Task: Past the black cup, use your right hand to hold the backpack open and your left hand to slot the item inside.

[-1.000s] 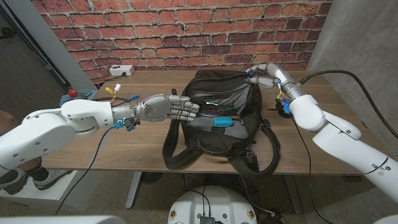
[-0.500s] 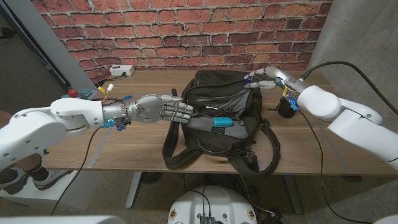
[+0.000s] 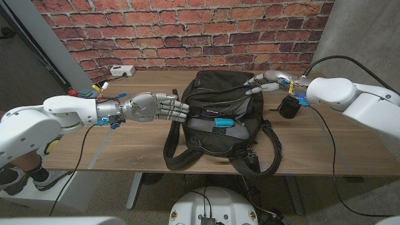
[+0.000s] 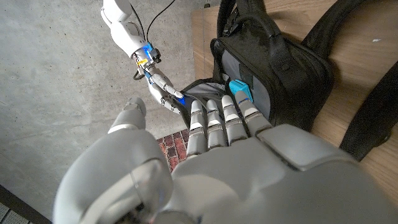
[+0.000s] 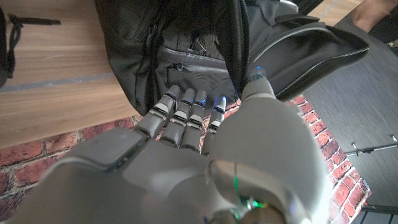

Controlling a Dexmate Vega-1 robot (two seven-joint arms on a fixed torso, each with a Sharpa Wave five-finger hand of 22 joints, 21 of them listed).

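A red brick wall (image 3: 187, 31) runs behind the wooden tabletop (image 3: 125, 134), with a grey concrete surface (image 3: 356, 31) at the robot's right. The black backpack (image 3: 219, 125) lies in the middle of the tabletop, its main opening gaping at the far end and its straps trailing over the near edge. A teal item (image 3: 224, 122) lies in the open main compartment, on its grey lining. The black cup (image 3: 289, 107) stands just beside the backpack on the right. A white power strip (image 3: 122, 71) lies at the far left by the wall.

The left hand (image 3: 153, 107) hovers just left of the backpack, fingers stretched out side by side toward it and holding nothing; the left wrist view shows the teal item (image 4: 240, 92) just past its fingertips. The right hand (image 3: 269, 80) reaches over the cup to the backpack's far right corner, and its fingers (image 5: 186, 112) rest at the open rim without clearly clasping the fabric.

Since a second ago, the right arm has swung outward and lower, and the cup, then hidden behind it, now shows plainly. The left hand has drawn slightly back from the backpack.
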